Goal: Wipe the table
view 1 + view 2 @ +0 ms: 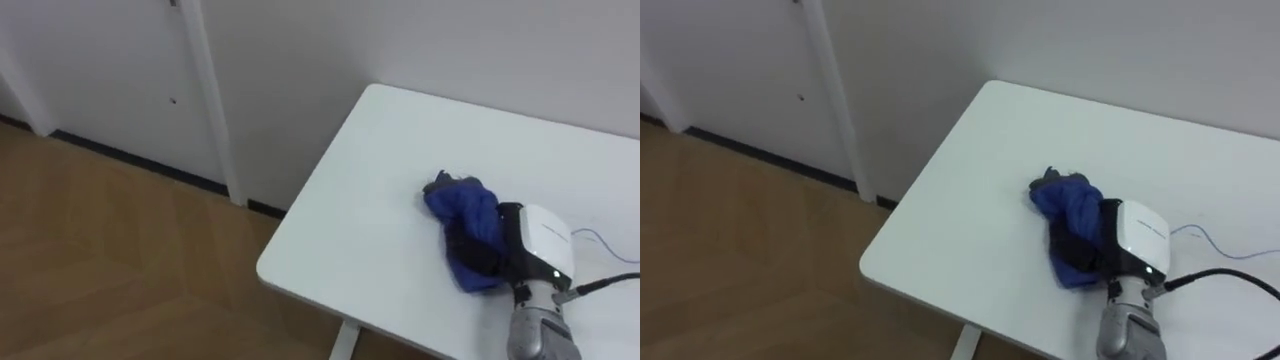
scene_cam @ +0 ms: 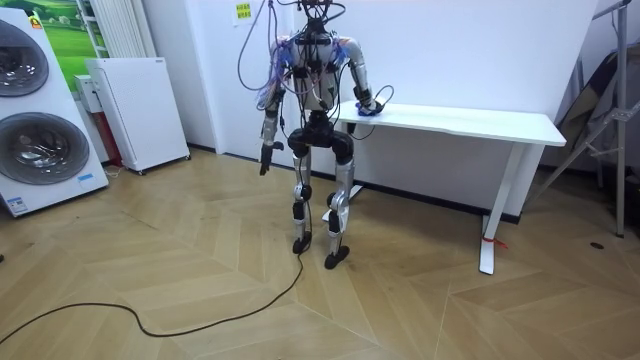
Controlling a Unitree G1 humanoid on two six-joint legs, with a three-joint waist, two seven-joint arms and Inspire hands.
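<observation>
White-backed right hand (image 1: pixel 545 245) is reaching in over the table (image 1: pixel 370 170) from the near right side and is lying against the blue cloth (image 1: pixel 465 212). The cloth is covering the front of the hand, so I cannot tell whether I am gripping it or only pressing on it.

The cloth is sitting bunched and crumpled on the white table top. It is lying near the table's short end but clear of the edge.

I am standing upright at that short end, on the wooden floor (image 1: pixel 100 280).

My left hand (image 2: pixel 266 160) is hanging down at my side, away from the table. It is showing too small for me to tell whether it is open or closed.

Past the table's far edge a white wall (image 1: pixel 450 50) is running across. A white door (image 1: pixel 100 70) is standing beside the table's corner, with dark skirting (image 1: pixel 150 165) along its foot.

Well apart from the table, toward the room view's left, a white cabinet (image 2: pixel 140 110) and a washing machine (image 2: pixel 30 120) are standing against the wall.
</observation>
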